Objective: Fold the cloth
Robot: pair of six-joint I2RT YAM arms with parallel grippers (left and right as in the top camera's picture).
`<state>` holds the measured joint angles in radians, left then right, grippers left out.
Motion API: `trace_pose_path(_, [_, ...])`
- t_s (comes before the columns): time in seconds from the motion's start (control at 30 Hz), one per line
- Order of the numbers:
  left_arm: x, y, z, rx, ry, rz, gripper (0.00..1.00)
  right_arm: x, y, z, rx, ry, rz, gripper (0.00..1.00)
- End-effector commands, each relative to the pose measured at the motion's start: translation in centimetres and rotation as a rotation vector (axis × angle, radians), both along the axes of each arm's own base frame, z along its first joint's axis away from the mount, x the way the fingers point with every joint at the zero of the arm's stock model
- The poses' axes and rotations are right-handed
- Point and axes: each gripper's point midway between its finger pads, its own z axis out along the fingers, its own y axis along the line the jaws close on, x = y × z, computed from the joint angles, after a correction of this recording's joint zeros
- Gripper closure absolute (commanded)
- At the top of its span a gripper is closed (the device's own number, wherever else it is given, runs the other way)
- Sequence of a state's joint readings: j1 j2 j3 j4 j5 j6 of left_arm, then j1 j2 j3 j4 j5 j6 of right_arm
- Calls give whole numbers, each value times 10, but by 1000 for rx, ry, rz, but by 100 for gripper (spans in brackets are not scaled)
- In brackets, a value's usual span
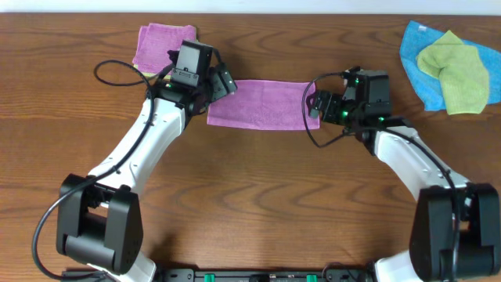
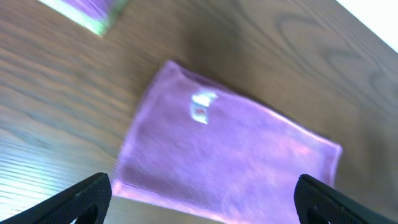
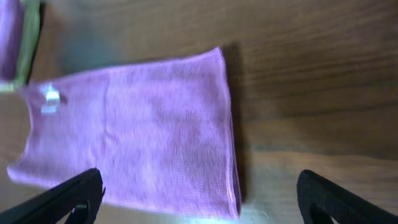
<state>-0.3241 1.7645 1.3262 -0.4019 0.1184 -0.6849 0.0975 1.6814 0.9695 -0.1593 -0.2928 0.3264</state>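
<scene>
Brown wood tabletop, bare ahead of both arms. Purple cloth lies flat as a long rectangle between the claws, one short edge just beside the left claw and the other beside the right claw. Both claws are spread wide and hold nothing. Wrist views only: white tag near the left-claw end. Overhead only: blue and green cloths, well outside the right claw. Pink stack lies behind the left claw.

Purple cloth, blue towel and yellow-green towel show against the wood-grain brown table.
</scene>
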Motion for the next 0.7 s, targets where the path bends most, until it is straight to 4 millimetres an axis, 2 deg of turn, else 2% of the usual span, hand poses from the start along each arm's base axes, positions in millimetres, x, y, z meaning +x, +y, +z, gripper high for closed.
trace_pose_path(0.0, [-2, -38, -21, -110, 53, -79, 5, 3, 6, 2, -7, -46, 138, 1])
trace_pose_path(0.07, [8, -46, -26, -125, 28, -67, 5, 9, 6, 7, 2, -82, 140, 1])
trace_pose_path(0.2, [24, -47, -47, -153, 27, 10, 5, 17, 13, 19, 7, -152, 192, 1])
trace_pose_path(0.33, [25, -45, -83, -173, 107, 84, 5, 12, 12, 10, -21, -134, 226, 1])
trace_pose_path(0.4, [26, -44, -94, -167, 116, 93, 5, 12, 12, 5, -29, -127, 236, 1])
trace_pose_path(0.57, [35, -42, -101, -155, 88, 122, 5, 12, 13, 2, -32, -125, 244, 1])
trace_pose_path(0.67, [33, -45, -106, -162, 105, 114, 5, 5, 15, -12, -40, -89, 282, 1])
